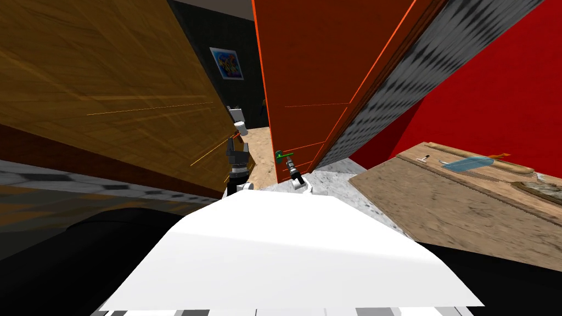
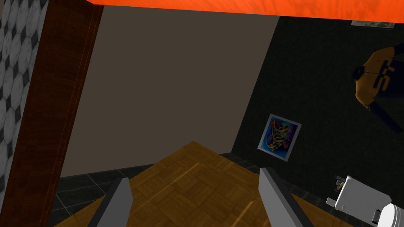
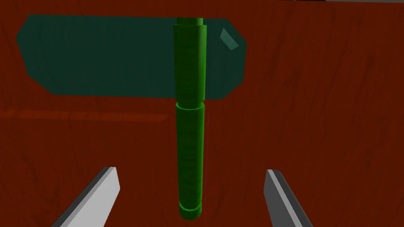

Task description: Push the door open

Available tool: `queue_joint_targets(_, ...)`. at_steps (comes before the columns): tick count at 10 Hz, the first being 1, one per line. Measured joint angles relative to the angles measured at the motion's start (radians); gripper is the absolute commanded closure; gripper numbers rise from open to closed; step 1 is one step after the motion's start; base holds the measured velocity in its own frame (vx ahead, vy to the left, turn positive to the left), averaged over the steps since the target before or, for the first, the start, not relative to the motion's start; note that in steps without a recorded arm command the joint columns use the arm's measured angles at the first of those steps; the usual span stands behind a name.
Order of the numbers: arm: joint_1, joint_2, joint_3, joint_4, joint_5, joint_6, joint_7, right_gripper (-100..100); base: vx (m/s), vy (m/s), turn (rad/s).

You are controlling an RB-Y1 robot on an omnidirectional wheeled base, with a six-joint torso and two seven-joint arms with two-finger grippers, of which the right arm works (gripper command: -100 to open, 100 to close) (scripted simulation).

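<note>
right end effector [image 3: 191,170] — at green handle [image 3: 189,118]

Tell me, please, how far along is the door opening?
Done: the door stands ajar, a room showing past its edge. In hand: the open right gripper straddles the green handle, fingers clear of it. Left: pushing the door wider.

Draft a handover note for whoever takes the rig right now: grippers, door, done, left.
Right gripper: open, fingers either side of the green handle, not touching it.
Left gripper: open, empty, raised by the gap at the door's edge.
Red door: ajar; a room with a toilet and a picture shows through the gap.
Done: handle reached, door partly open.
Left: push the door wider, probably with the right arm.
</note>
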Motion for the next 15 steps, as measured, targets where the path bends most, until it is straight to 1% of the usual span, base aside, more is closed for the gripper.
queue_joint_targets(3,-0.009,0.015,-0.01,0.019,-0.001,-0.008,0.0,-100,0.159,0.053,0.016)
queue_joint_targets(4,-0.01,0.016,-0.01,0.019,-0.001,-0.009,0.0,100,-0.013,0.001,-0.006)
queue_joint_targets(9,-0.015,0.017,-0.012,0.016,-0.002,-0.009,0.0,100,-0.007,-0.002,0.004)
queue_joint_targets(11,-0.014,0.015,-0.017,0.022,-0.002,-0.007,0.001,100,0.109,0.096,-0.042)
queue_joint_targets(13,-0.009,0.008,-0.028,0.029,-0.003,-0.002,0.003,100,0.15,0.12,-0.048)
queue_joint_targets(15,-0.02,0.005,-0.047,0.043,-0.005,-0.01,0.007,100,0.153,0.142,-0.05)
